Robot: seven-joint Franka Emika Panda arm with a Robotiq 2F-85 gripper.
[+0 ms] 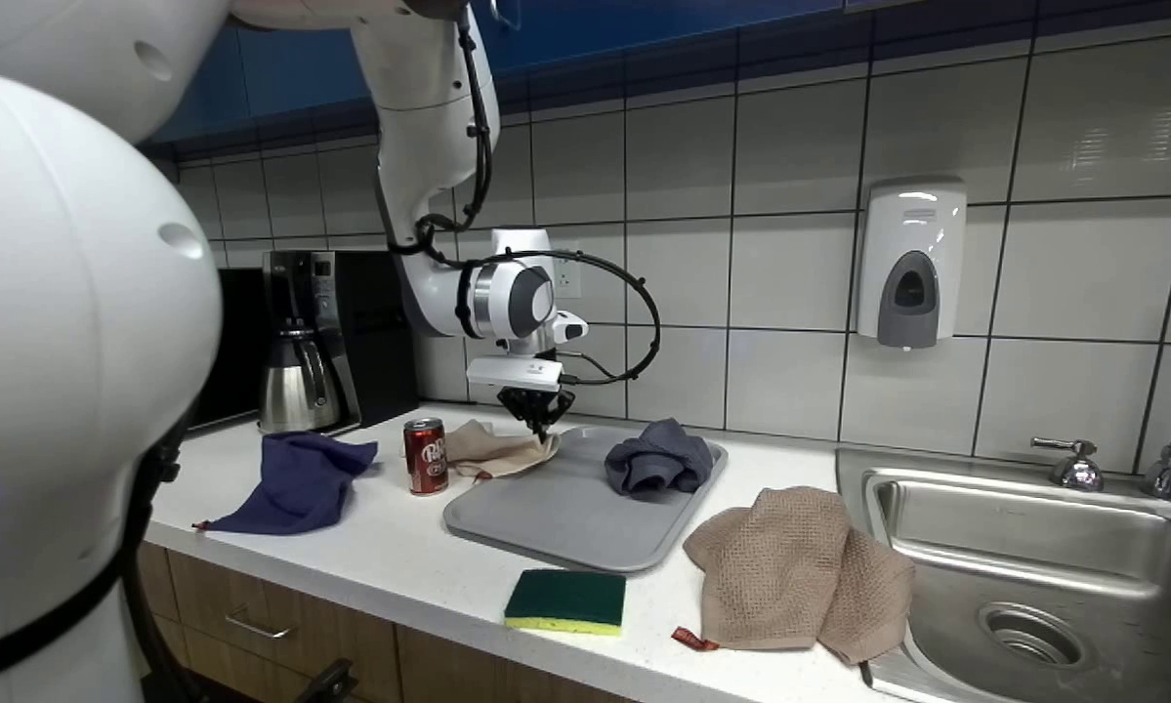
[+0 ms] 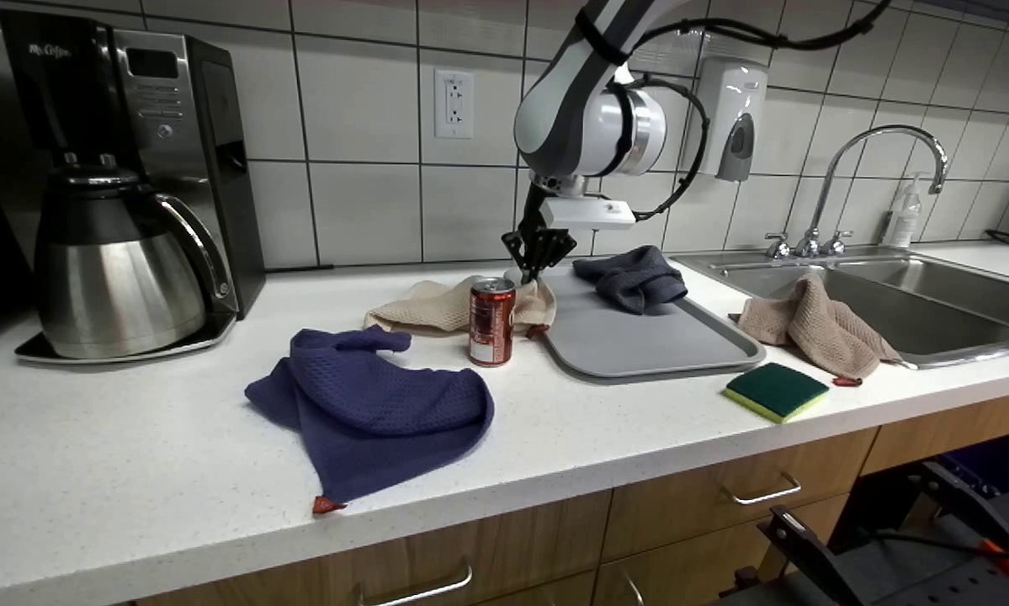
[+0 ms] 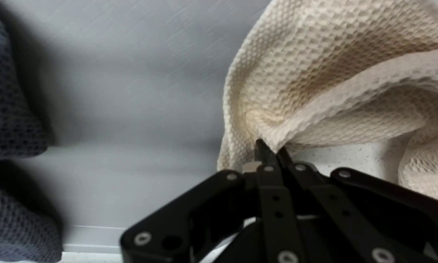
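1. The cream cloth (image 3: 324,51) lies directly below the claw (image 3: 272,148), touching it; in the wrist view it spreads away from the tips, mostly to the right.
2. The claw is clamped on the cloth, tips close together with a pinched fold between them.
3. The cloth lies partly over the edge of the gray tray (image 1: 556,517) and partly on the white counter (image 1: 390,557); in an exterior view it shows just behind the soda can (image 2: 491,324).
4. Cloths number four: the cream one, a navy one (image 2: 386,421), a slate-blue one (image 1: 658,459) on the tray and a brown one (image 1: 800,571) by the sink (image 1: 854,478).
5. There is one tray, one can, one green-and-yellow sponge (image 1: 565,598), one coffee maker (image 2: 159,126) and one wall dispenser (image 1: 912,215).
6. The cream cloth has a honeycomb weave, looks rumpled, with one long raised fold running from the tips, and carries a small red tag (image 2: 536,331) at its edge.
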